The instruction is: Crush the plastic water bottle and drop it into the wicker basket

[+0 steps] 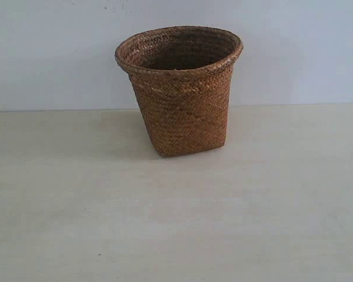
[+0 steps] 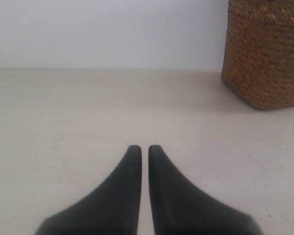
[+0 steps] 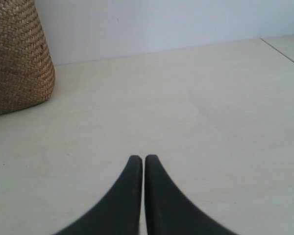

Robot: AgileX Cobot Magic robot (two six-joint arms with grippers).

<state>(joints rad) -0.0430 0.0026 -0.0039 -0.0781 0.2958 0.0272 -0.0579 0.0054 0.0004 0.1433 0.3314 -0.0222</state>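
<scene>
Left gripper (image 2: 144, 148) and right gripper (image 3: 143, 157) tip-to-tip, wicker basket (image 1: 182, 106) well apart

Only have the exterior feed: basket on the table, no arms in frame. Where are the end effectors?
Observer: The left end effector is over the table, fingers nearly touching, nothing between them.
Operator: Right one?
Observer: The right end effector is the same: shut and holding nothing.
Operator: Bottle near either?
Observer: No bottle in either wrist view. Each shows only the wicker basket standing ahead of the fingertips, well apart from them.
</scene>
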